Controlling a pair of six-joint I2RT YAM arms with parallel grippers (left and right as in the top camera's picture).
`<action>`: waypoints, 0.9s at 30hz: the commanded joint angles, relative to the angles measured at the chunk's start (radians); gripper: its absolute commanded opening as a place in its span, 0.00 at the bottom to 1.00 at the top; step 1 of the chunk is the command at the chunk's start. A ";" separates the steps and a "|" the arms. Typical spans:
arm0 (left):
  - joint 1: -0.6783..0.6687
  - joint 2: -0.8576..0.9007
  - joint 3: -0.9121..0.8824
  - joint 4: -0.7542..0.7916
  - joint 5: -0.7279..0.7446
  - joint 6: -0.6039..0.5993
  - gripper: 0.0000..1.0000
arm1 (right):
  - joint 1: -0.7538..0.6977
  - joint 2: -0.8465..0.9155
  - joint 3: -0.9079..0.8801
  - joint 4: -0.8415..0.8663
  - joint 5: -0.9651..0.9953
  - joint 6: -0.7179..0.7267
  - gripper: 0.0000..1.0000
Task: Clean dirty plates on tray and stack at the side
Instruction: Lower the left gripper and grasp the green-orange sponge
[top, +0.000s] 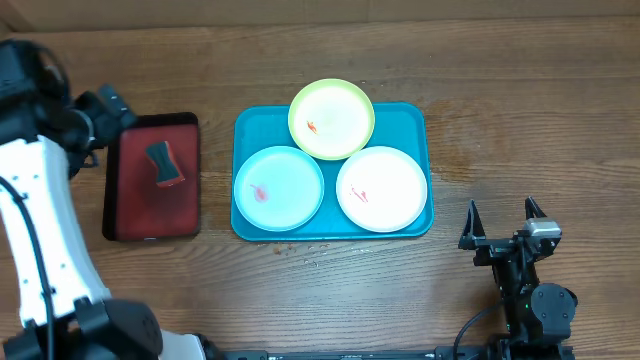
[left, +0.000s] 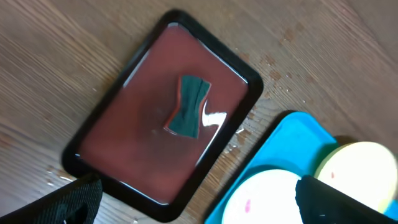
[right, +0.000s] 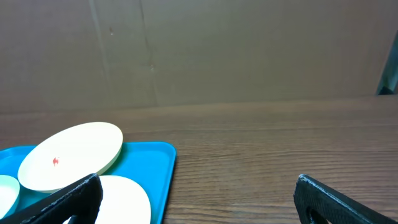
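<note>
Overhead view: you see all three plates on the teal tray (top: 245, 125), mid-frame. The yellow-green plate (top: 331, 118) is uppermost, the pale blue plate (top: 278, 187) lower left, and the white plate (top: 382, 188) lower right.
Smears: red marks on every plate; none looks cleaned.
Sponge (top: 164, 165): lies on the red tray (top: 150, 215), left of frame.
Left gripper (left: 199, 199): jaws wide, empty, over the red tray.
Right gripper (top: 502, 215): jaws wide, empty, lower right.
Remaining: all wiping and stacking.
</note>
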 joint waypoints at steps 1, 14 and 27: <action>0.036 0.040 0.026 -0.012 0.174 -0.024 1.00 | -0.001 -0.007 -0.011 0.008 -0.006 -0.003 1.00; 0.000 0.254 0.025 -0.026 0.123 0.039 1.00 | -0.001 -0.007 -0.011 0.008 -0.006 -0.003 1.00; -0.009 0.415 0.024 0.007 -0.016 0.198 0.70 | -0.001 -0.007 -0.011 0.008 -0.006 -0.003 1.00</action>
